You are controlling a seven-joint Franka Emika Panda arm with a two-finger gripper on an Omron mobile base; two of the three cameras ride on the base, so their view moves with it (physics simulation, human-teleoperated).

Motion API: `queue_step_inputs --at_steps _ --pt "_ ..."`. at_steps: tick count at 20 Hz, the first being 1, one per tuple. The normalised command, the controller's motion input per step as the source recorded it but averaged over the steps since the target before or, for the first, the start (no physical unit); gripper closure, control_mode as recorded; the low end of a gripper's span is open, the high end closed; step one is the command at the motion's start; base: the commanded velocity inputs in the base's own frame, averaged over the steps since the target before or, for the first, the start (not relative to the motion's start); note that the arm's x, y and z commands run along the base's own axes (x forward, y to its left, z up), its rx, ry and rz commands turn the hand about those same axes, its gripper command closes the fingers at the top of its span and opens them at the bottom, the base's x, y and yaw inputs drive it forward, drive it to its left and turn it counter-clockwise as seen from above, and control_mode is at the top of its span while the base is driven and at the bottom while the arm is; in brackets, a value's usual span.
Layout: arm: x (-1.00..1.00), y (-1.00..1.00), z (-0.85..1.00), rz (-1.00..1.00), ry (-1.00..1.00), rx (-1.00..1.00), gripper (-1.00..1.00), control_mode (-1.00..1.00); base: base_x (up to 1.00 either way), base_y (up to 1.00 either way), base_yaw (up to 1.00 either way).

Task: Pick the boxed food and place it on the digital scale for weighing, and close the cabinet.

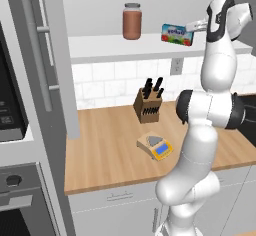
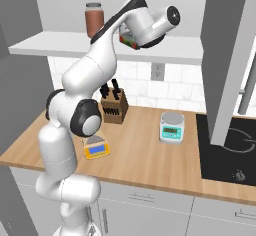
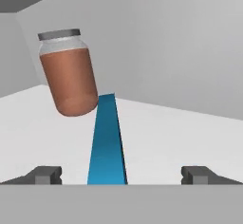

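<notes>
We see the gripper spread wide, holding nothing, its fingertips either side of the boxed food on the open cabinet's white shelf. A brown jar stands beyond; the digital scale sits on the counter below.

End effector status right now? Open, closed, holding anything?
End effector: open, holding nothing; its fingertips stand wide on either side of the boxed food, not clamped on it.
</notes>
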Motion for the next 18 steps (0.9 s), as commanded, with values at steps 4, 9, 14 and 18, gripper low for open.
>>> queue_step_inputs --at_steps 4,9,14,18 --pt "0.24 0.21 -0.51 0.0 0.03 0.0 1.0 -1.0 0.0 0.0 0.0" --pt "0.28 0.55 -0.81 0.0 0.05 0.0 1.0 -1.0 0.0 0.0 0.0" --pt "0.09 0.42 -0.46 0.0 0.01 0.0 1.0 -1.0 0.0 0.0 0.0" --pt "-0.33 0.01 -0.01 0.0 -0.1 0.0 1.0 -1.0 0.0 0.0 0.0"
